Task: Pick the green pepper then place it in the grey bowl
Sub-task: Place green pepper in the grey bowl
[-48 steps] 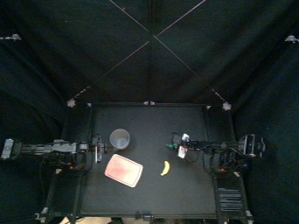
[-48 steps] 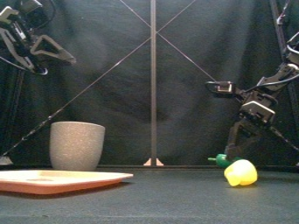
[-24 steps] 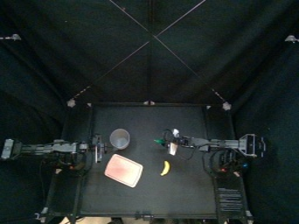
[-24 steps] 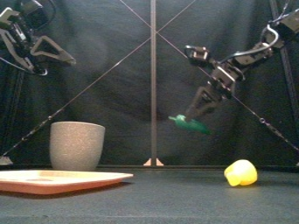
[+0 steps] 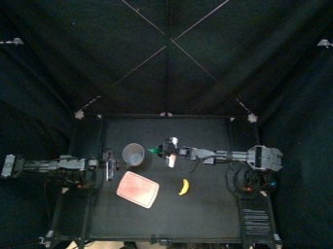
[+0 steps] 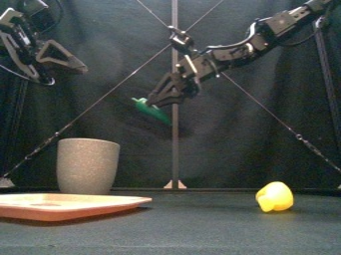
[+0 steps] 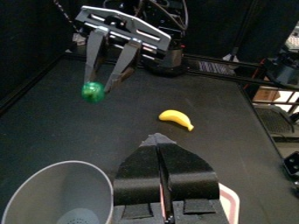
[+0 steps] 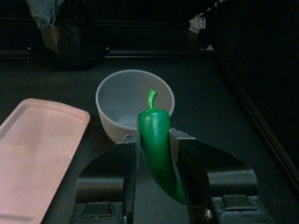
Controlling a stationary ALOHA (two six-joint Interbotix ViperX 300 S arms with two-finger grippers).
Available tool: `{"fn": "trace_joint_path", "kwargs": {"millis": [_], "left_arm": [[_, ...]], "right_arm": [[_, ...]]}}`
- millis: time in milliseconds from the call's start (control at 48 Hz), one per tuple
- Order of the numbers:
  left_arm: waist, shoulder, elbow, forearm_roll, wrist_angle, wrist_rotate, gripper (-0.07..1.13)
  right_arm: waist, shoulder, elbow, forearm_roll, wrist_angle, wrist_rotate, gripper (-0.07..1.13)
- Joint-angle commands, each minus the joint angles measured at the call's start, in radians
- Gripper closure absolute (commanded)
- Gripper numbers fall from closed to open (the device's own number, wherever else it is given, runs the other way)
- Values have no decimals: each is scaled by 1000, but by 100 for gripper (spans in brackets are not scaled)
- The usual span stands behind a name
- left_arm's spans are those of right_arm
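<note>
- Clamped with the right gripper [image 6: 163, 100]: the pepper [image 6: 150, 111], jaws pressed against its two sides at about mid-length.
- Held in the air, well above the top of the bowl [image 6: 88, 164] and a little to the right of the bowl's rim in the front view.
- From above, showing as a small green spot just beside the bowl's right edge, apart from it.
- Tilted in the front view, the end nearer the bowl higher than the far end.
- In the right wrist view, thin stem aimed at the bowl, with the bowl's open mouth just beyond the tip.
- Reaching in from the right with the right arm [image 5: 228, 156], stretched past the table's middle toward the bowl.
- Standing upright on the table [image 5: 215, 209], mouth up: the bowl, grey and speckled.
- Resting left of the bowl: the left arm [image 5: 53, 165], with the left gripper [image 7: 160, 144] closed, jaws meeting in a thin line and near the bowl's rim in its own wrist view.
- Lying flat in front of the bowl, toward the table's front edge: the pink tray [image 5: 138, 190].
- Lying on the table right of the bowl and nearer the front, well apart from it: a yellow banana [image 5: 184, 186], just right of the tray.
</note>
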Motion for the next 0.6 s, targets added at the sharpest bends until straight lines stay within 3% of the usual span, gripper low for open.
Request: {"fn": "trace_joint_path", "kwargs": {"millis": [21, 271, 604], "left_arm": [[3, 3, -15, 3, -11, 2, 95], [3, 2, -14, 3, -11, 2, 95], [3, 2, -11, 3, -9, 2, 95]], "right_arm": [[21, 71, -133, -2, -9, 0, 41], [63, 238, -348, -2, 25, -3, 41], [60, 353, -454, 2, 84, 6, 41]]}}
